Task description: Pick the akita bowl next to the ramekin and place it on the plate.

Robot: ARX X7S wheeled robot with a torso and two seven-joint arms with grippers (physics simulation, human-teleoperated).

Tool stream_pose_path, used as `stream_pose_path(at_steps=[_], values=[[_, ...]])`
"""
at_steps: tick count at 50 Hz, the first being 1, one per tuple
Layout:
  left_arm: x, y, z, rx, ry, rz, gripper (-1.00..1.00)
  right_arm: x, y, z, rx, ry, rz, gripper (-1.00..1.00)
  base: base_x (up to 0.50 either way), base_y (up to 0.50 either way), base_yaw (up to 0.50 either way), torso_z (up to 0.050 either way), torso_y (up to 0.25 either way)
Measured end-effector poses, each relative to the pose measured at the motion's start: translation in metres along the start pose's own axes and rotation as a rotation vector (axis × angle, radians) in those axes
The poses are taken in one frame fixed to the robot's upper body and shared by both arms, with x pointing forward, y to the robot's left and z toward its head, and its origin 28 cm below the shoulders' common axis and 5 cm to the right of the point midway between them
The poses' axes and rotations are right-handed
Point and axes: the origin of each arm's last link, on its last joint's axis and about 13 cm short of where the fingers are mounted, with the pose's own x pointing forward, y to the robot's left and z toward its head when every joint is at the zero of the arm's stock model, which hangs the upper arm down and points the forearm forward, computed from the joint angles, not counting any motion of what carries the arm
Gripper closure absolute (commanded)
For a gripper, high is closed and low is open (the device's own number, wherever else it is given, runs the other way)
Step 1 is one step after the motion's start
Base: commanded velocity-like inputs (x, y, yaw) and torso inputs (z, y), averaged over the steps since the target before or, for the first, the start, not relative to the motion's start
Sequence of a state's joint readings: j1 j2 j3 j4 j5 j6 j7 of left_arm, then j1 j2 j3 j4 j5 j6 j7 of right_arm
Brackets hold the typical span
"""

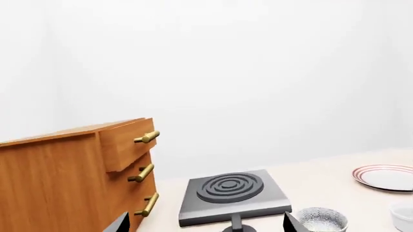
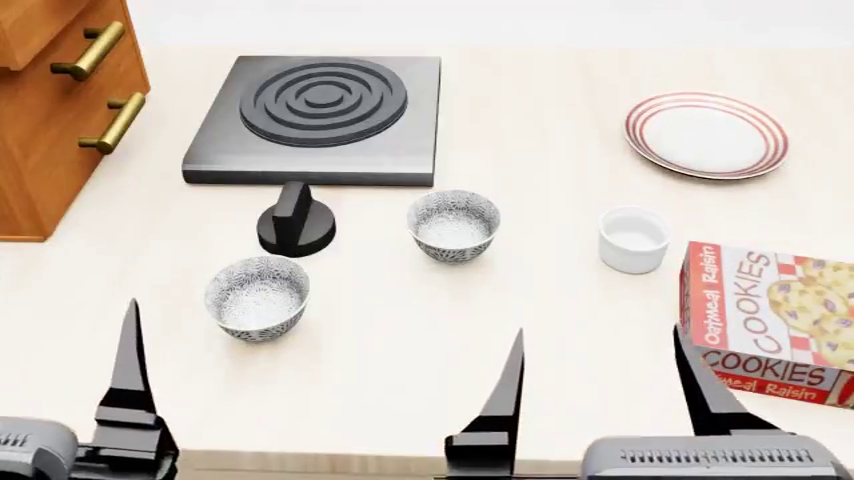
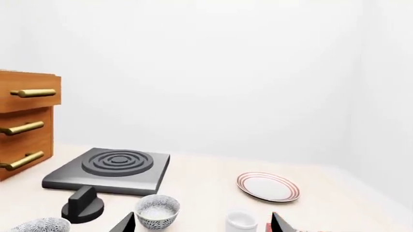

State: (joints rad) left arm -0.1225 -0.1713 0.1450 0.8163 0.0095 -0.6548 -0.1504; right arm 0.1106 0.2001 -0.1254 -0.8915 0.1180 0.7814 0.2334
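Both open end effectors face the upright akita bowl.

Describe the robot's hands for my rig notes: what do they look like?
In the head view, each hand carries slim black fingers tapering to sharp points. The right hand sits on a grey housing with a ribbed vent strip; the left hand shows one finger and a grey housing corner. No cables or markings are visible.

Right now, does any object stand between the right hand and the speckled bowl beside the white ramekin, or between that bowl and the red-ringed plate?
Nothing visible blocks either path. The right hand is open, with bare tabletop up to the grey-and-white speckled bowl. The small plain white ramekin sits beside the bowl, just below the straight line to the white red-ringed plate.
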Motion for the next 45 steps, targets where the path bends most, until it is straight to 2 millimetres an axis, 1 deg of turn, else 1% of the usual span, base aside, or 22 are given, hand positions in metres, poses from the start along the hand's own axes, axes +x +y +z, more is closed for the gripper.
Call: stream_pose_path(at_steps=[21,28,36,45], values=[[0.004,0.008,0.039,0.0,-0.103,-0.006,-1.0,-0.001,-0.005,0.037,-0.02,-0.126,0.005,-1.0,0.0,0.0,0.0,0.0,0.0],[0.005,0.008,0.052,-0.004,-0.175,-0.019,-1.0,-0.004,-0.004,0.049,-0.035,-0.181,0.028,-1.0,0.0,0.0,0.0,0.0,0.0],[0.0,0.006,0.065,-0.005,-0.231,-0.044,-1.0,-0.01,-0.003,0.059,-0.047,-0.222,0.05,-1.0,0.0,0.0,0.0,0.0,0.0],[-0.007,0.007,0.074,-0.008,-0.252,-0.061,-1.0,-0.015,-0.004,0.066,-0.056,-0.239,0.054,-1.0,0.0,0.0,0.0,0.0,0.0]])
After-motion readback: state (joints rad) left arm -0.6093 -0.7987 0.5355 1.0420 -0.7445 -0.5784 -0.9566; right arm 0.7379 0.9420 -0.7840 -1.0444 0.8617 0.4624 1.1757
